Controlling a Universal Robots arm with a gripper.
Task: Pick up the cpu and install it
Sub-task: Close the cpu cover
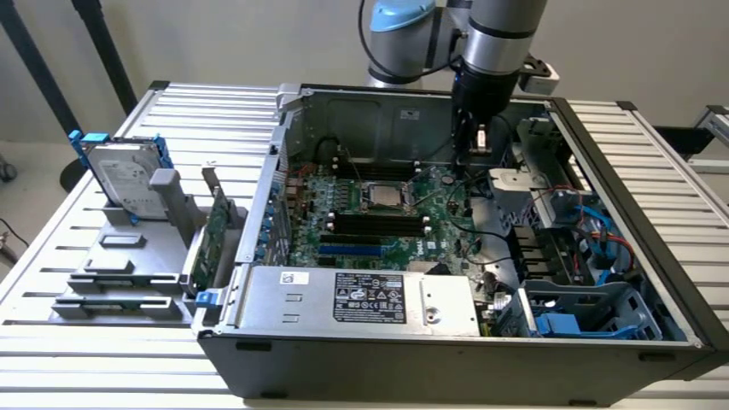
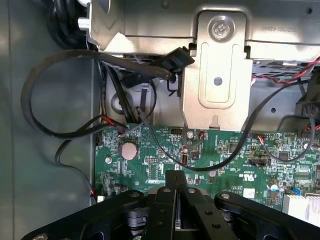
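I am holding my gripper (image 2: 175, 176) closed and empty over the motherboard (image 2: 225, 150); the cpu (image 1: 383, 195) is lying toward the exterior view's left.

In the exterior view, you have open room above the socket (image 1: 385, 198). At its three o'clock, loose cables (image 1: 465, 201) and a metal bracket (image 1: 515, 184) crowd the gripper (image 1: 469, 161); at six, the power supply (image 1: 355, 299) blocks.
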